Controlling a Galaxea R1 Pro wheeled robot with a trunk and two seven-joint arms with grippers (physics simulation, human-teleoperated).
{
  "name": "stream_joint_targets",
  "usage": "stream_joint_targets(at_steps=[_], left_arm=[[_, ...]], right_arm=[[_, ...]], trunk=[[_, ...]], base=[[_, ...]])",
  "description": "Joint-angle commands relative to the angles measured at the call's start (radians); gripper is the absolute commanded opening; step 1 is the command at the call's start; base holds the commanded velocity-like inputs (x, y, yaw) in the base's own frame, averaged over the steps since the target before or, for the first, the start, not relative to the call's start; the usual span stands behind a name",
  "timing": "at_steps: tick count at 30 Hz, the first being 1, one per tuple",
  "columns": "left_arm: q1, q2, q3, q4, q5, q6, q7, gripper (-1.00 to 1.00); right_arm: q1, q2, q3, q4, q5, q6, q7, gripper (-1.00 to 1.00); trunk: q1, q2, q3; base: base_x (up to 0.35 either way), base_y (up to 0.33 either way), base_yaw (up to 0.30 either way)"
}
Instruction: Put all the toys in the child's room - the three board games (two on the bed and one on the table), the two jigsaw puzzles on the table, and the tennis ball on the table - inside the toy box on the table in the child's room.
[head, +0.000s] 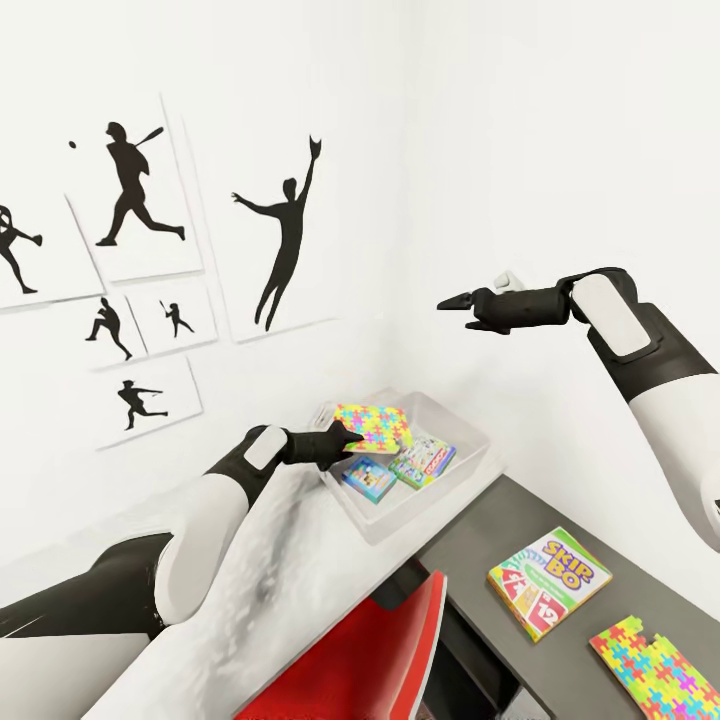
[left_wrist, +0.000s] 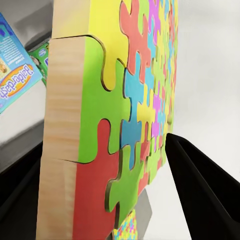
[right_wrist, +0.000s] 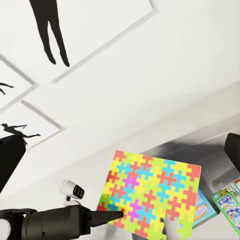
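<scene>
My left gripper (head: 338, 441) is shut on the edge of a jigsaw puzzle (head: 373, 427), held tilted over the light grey toy box (head: 470, 425) in the table's corner. The left wrist view has that puzzle (left_wrist: 115, 110) standing between my two dark fingers (left_wrist: 200, 190). In the box lie a blue board game (head: 367, 479) and a green and white one (head: 424, 461). A yellow-green board game (head: 549, 582) and another jigsaw puzzle (head: 655, 668) lie on the dark side unit. My right gripper (head: 452, 300) hangs open in the air above the box. The tennis ball and bed are out of view.
The pale table (head: 300, 560) runs along a white wall hung with baseball silhouette posters (head: 140, 190). A red chair (head: 385, 645) stands close against the table's front edge. The dark grey side unit (head: 480, 540) sits lower, to the right of the toy box.
</scene>
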Motion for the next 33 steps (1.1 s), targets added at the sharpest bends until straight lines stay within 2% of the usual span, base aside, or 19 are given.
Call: stream_joint_targets(at_steps=[1,10,18,27,30,33], left_arm=[[-0.001,-0.001,0.007,-0.003,-0.006,0.008,-0.002,-1.0],[-0.002,-0.001,0.007,-0.02,-0.005,0.013,-0.001,-1.0],[-0.003,-0.001,0.007,-0.077,-0.004,0.014,0.045,-1.0],[-0.004,-0.001,0.007,-0.105,-0.001,0.014,0.052,-1.0],[-0.004,-0.001,-0.003,-0.106,0.0,0.013,0.051,-1.0],[-0.004,-0.001,-0.036,-0.106,0.001,0.011,0.045,-1.0]], right_arm=[[-0.002,-0.001,0.003,0.0,0.009,0.001,0.01,1.0],[-0.002,0.0,0.003,0.0,0.009,0.001,0.01,1.0],[-0.002,0.009,0.003,0.0,0.009,0.001,0.01,1.0],[-0.002,0.015,0.003,0.0,0.01,0.001,0.01,1.0],[-0.002,0.016,0.003,0.0,0.01,0.001,0.01,1.0],[-0.002,0.016,0.003,0.0,0.01,0.001,0.01,1.0]], trunk=[[0.001,-0.002,-0.004],[0.001,-0.002,-0.019],[0.001,-0.002,-0.032],[0.001,-0.002,-0.046],[0.001,-0.002,-0.051],[0.001,-0.002,-0.056]], base=[[0.0,0.0,0.0],[0.0,0.0,0.0],[0.0,0.0,0.0],[0.0,0.0,0.0],[0.0,0.0,0.0],[0.0,0.0,0.0]])
